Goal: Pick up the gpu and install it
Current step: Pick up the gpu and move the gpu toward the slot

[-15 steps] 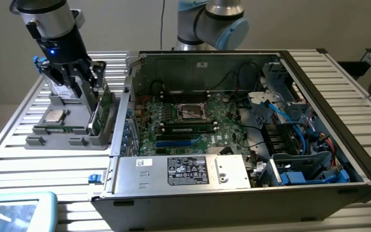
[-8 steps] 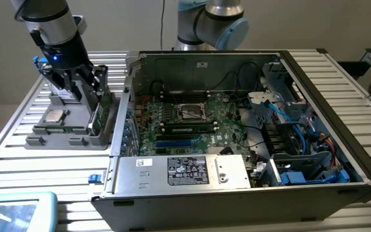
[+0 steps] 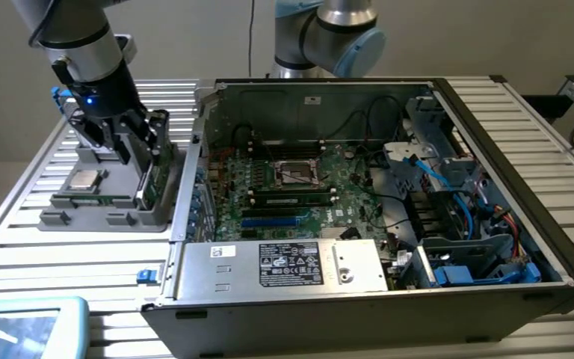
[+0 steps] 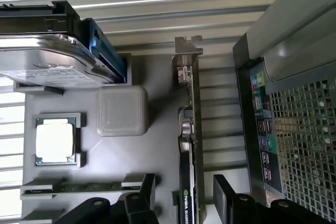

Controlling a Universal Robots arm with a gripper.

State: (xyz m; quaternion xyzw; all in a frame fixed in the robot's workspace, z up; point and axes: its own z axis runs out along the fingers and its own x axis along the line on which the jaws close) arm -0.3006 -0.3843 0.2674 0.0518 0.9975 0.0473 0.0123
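**Gripper (image 4: 182,178) wide open astride gpu (image 4: 188,129), nothing gripped**

Fully spread, one finger (image 4: 142,195) each side of the card, neither clamping it. Standing on edge in the gray parts tray (image 4: 157,98), just beside the open PC case (image 3: 367,209), on the exterior view's left. Sharing the tray: CPU (image 4: 54,140), memory stick (image 4: 89,186), hard drive (image 4: 47,66).

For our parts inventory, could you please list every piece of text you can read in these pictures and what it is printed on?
"NVIDIA QUADRO": along the edge of the gpu, the first letters only partly legible.
Black label on the power supply: its print cannot be read.
Label on the hard drive: cannot be read.
"DELL": on the motherboard.
Nothing else is legible.
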